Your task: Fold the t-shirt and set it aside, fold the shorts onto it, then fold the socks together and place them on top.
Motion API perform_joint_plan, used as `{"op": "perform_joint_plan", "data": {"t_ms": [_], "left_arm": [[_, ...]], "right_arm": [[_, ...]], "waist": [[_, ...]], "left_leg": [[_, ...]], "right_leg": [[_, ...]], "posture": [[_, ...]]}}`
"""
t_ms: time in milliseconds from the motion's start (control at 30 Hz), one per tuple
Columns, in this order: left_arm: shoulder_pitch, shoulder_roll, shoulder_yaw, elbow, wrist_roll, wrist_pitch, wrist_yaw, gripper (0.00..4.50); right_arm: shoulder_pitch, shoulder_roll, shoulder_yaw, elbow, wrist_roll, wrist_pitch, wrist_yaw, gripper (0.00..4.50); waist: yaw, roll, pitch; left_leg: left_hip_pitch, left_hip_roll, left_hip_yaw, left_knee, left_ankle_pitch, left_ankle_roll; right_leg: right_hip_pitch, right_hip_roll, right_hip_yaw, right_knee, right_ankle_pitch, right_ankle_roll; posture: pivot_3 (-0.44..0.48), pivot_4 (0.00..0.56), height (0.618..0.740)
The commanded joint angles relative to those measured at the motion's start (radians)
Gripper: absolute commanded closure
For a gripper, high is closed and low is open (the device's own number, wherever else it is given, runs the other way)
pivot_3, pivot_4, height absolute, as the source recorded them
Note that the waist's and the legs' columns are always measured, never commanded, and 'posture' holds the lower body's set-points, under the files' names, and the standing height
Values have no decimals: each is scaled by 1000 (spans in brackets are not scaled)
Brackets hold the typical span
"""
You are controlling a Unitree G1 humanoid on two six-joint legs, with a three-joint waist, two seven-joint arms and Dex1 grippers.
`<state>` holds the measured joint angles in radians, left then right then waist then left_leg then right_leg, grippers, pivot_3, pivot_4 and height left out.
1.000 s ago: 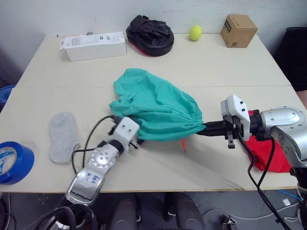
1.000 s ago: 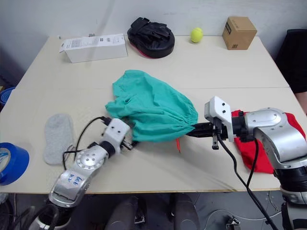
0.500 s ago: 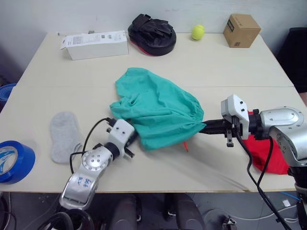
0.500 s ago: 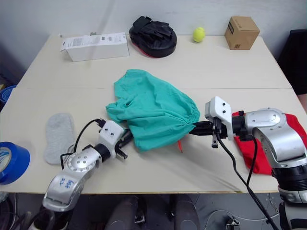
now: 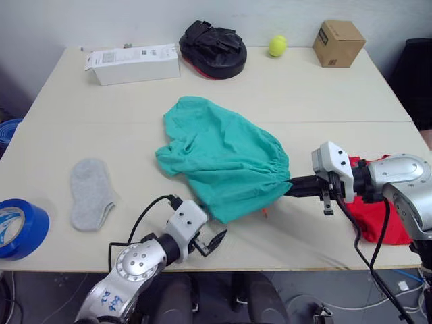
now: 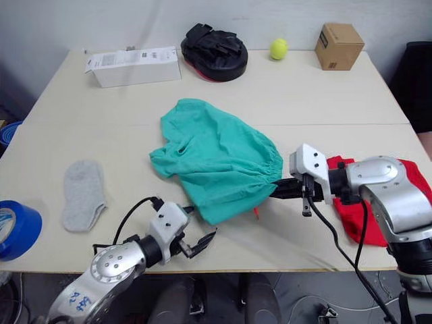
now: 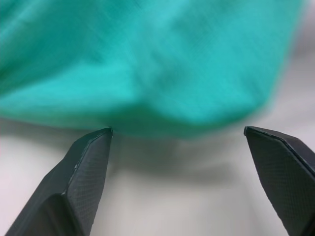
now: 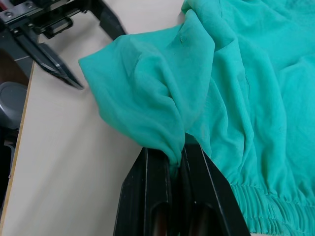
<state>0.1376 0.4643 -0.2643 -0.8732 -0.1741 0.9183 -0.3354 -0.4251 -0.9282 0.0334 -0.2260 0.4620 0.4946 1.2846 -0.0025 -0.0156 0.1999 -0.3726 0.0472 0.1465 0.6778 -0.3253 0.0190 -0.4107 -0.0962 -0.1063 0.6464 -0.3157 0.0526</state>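
Observation:
The teal-green shorts (image 5: 223, 158) lie bunched in the middle of the table (image 5: 304, 94). My right gripper (image 5: 291, 187) is shut on their gathered waistband at the right side; the right wrist view shows the fabric pinched between its fingers (image 8: 152, 196). My left gripper (image 5: 210, 241) stands open just off the shorts' near corner, close to the table's front edge, with nothing between its fingers (image 7: 83, 182). The red t-shirt (image 5: 379, 219) lies at the right edge, partly under my right arm. One grey sock (image 5: 91, 193) lies flat at the left.
A blue tape roll (image 5: 20, 228) sits at the front left corner. Along the back stand a white box (image 5: 133, 63), a black mitt (image 5: 211, 48), a yellow-green ball (image 5: 276, 46) and a small cardboard box (image 5: 337, 42).
My left gripper has drawn back from the shorts' left edge toward the table's front and now stands open beside the near corner. The right gripper keeps its hold on the waistband.

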Motion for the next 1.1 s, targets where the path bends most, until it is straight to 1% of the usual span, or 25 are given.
{"op": "perform_joint_plan", "data": {"t_ms": [33,100,267,367,467,567,600,733,867,933,967,1100], "left_arm": [[-3,22,10,-48,-23,-13,-27,24],[-35,3,-13,-7,21,-46,18,24],[-102,-83,-57,127,133,-134,139,24],[-123,-127,-51,180,169,-153,182,24],[-133,-150,-33,198,193,-164,205,24],[-122,-151,-26,183,199,-211,196,663],[-119,-150,-27,180,202,-218,194,964],[-112,-156,-20,179,222,-249,203,2297],[-132,-164,-8,199,241,-266,207,3606],[-144,-149,6,212,253,-274,200,4281],[-149,-139,15,218,257,-280,193,4451],[-212,4,131,274,246,-331,89,4451]], "right_arm": [[-19,-2,-14,-9,13,-9,11,4500],[-20,2,-11,-13,14,-6,11,4500],[-23,8,-10,-22,19,5,9,4500],[-32,11,-9,-22,21,11,9,4500],[-40,13,-8,-20,21,14,10,4500],[-41,14,-7,-15,17,10,12,4500],[-41,15,-7,-14,16,8,13,4500],[-39,15,-6,-11,11,3,14,4500],[-37,13,-8,-11,10,2,16,4500],[-36,12,-9,-8,8,-1,17,4500],[-35,11,-9,-7,6,-4,17,4500],[-22,7,-14,6,-2,-27,22,4500]], "waist": [[1,0,0],[4,0,0],[4,0,0],[2,0,0],[1,0,0],[2,0,0],[2,0,0],[2,0,0],[2,0,0],[2,0,0],[2,0,0],[2,0,0]], "left_leg": [[0,0,0,0,0,0],[0,0,0,0,0,0],[-1,-1,0,1,-1,3],[-1,-1,0,1,-1,2],[-1,0,0,1,-1,2],[-1,0,0,1,-1,2],[-1,0,0,1,-1,2],[-1,0,0,1,-1,2],[-1,0,0,1,-1,2],[-1,0,0,1,-1,2],[-1,0,0,1,-1,2],[-1,0,0,1,-1,2]], "right_leg": [[0,0,0,0,0,0],[1,0,0,-1,0,0],[1,-1,0,-2,1,2],[1,0,0,-2,1,2],[1,0,0,-2,1,2],[1,0,0,-2,1,2],[1,0,0,-2,1,2],[1,-1,0,-2,1,2],[1,-1,0,-2,1,2],[1,-1,0,-2,1,2],[1,-1,0,-2,1,2],[1,0,-1,-1,1,2]], "posture": [[0,150,740],[0,150,740],[0,150,740],[0,150,740],[0,150,740],[0,150,740],[0,150,740],[0,150,740],[0,150,740],[0,150,740],[0,150,740],[0,150,740]]}}
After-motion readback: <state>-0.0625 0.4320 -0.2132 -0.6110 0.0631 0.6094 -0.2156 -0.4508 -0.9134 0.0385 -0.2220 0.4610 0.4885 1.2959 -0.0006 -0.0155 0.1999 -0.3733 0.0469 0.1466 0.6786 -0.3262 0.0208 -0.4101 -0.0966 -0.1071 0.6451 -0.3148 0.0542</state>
